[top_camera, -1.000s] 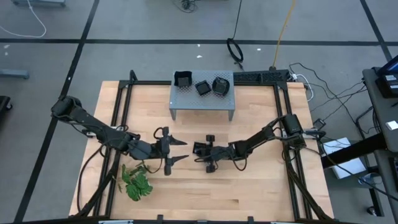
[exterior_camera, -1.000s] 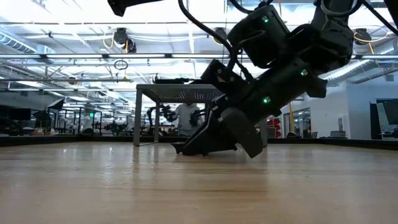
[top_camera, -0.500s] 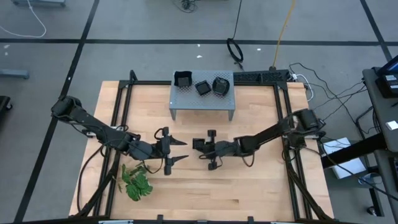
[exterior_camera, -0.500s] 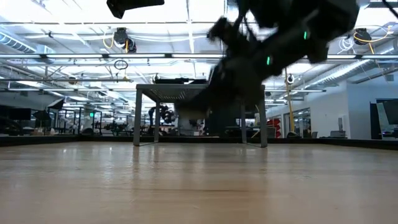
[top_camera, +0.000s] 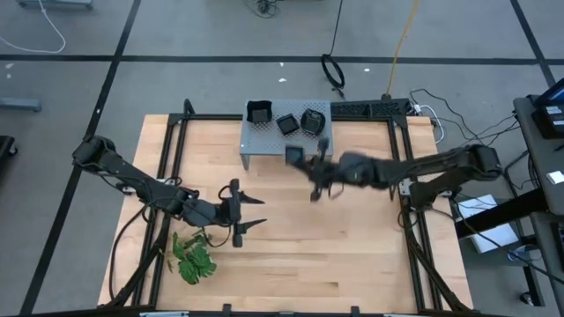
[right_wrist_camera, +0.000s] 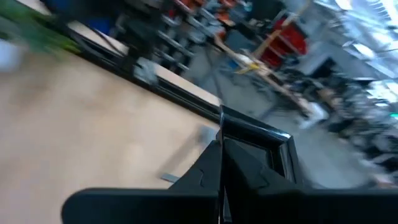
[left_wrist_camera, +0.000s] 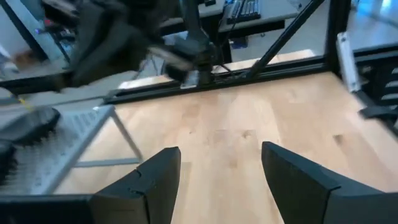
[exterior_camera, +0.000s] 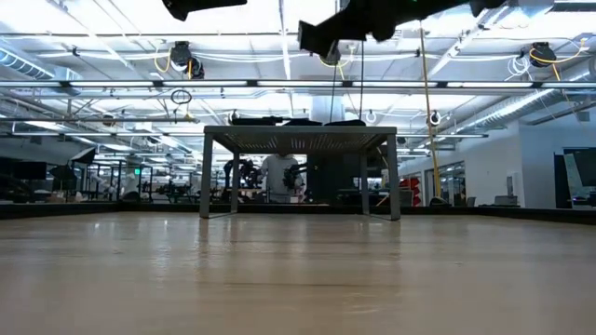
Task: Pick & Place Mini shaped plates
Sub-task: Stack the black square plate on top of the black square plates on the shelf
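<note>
- Three small glossy black dishes sit on top of the grey perforated metal stand (top_camera: 286, 141): a deep square dish (top_camera: 258, 112) at its left end, a flatter square dish (top_camera: 288, 123) in the middle, and a rounded wavy-edged dish (top_camera: 313, 120) towards its right end
- One more small square black plate (top_camera: 293, 154) is off the table, pinched in the right gripper (top_camera: 300, 157) over the stand's front edge, just forward of the middle dish
- Right gripper's fingers (right_wrist_camera: 219, 163) are pressed together on that plate's rim (right_wrist_camera: 252, 134), as the right wrist view shows; the dark right arm (top_camera: 414, 169) reaches in to the stand from its right side
- Left gripper (top_camera: 254, 212) hangs over the pale wooden table (top_camera: 352, 255), forward and left of the stand and well apart from it, jaws spread wide with nothing between them
- Left gripper's fingers (left_wrist_camera: 155, 180) point across bare wood, and the stand's near leg and perforated top (left_wrist_camera: 74, 134) lie off to one side of them
- Green leafy sprig (top_camera: 194, 257) lies on the table farther forward and left of the stand, just beside the left arm (top_camera: 132, 180)
- Low view shows the stand (exterior_camera: 298, 140) from table height, with the right arm (exterior_camera: 372, 19) dark above it
</note>
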Controlling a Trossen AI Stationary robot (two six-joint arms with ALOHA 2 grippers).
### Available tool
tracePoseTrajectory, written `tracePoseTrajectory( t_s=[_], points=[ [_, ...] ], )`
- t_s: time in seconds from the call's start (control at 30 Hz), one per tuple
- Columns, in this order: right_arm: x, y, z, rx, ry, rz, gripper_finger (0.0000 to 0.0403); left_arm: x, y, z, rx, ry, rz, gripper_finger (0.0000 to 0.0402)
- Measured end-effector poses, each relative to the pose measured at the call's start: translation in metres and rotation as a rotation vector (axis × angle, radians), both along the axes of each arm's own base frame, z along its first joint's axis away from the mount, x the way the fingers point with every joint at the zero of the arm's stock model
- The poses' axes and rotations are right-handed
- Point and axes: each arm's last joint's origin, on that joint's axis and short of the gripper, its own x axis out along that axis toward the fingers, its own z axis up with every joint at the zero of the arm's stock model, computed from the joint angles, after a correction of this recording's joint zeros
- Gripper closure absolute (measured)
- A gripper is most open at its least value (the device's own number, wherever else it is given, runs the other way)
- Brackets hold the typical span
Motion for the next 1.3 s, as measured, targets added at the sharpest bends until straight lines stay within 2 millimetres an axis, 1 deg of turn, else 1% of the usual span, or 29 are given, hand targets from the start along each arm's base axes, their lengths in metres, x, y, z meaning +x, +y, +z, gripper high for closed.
tracePoseTrajectory(
  t_s=[0.07,0.13,0.3,0.4,0.5,0.6,0.7,0.83,1.0,1.1,1.3],
  points=[
    [-0.005,-0.025,0.006,-0.046,0.004,-0.025,0.0402,0.001,0.002,0.000,0.054,0.002,0.028,0.0172],
    [-0.008,-0.051,0.007,-0.055,0.002,-0.013,0.0402,0.001,0.007,0.000,0.112,0.003,0.092,0.0172],
    [-0.021,-0.111,0.005,-0.093,0.012,0.047,0.0403,0.001,0.021,0.002,0.269,0.016,0.361,0.0172],
    [-0.027,-0.135,-0.002,-0.104,0.034,0.097,0.0403,0.000,0.029,0.003,0.319,0.022,0.526,0.0172],
    [-0.022,-0.152,0.002,-0.084,0.029,0.128,0.0403,0.000,0.035,0.004,0.319,0.016,0.621,0.0172],
    [-0.009,-0.163,0.001,-0.098,0.074,0.137,0.0403,0.001,0.039,0.004,0.314,0.014,0.646,0.0172],
    [0.006,-0.172,0.003,-0.124,0.161,0.159,0.0403,0.002,0.042,0.004,0.314,0.015,0.657,0.0172],
    [0.016,-0.178,0.004,-0.164,0.251,0.193,0.0403,0.002,0.043,0.004,0.315,0.016,0.665,0.0172],
    [0.017,-0.179,0.003,-0.250,0.291,0.222,0.0403,0.002,0.043,0.004,0.327,0.023,0.665,0.0172],
    [0.015,-0.179,0.000,-0.252,0.326,0.236,0.0403,0.002,0.043,0.004,0.332,0.025,0.665,0.0172],
    [0.017,-0.179,-0.004,-0.242,0.335,0.241,0.0403,0.002,0.044,0.004,0.340,0.030,0.667,0.0172]
  ],
)
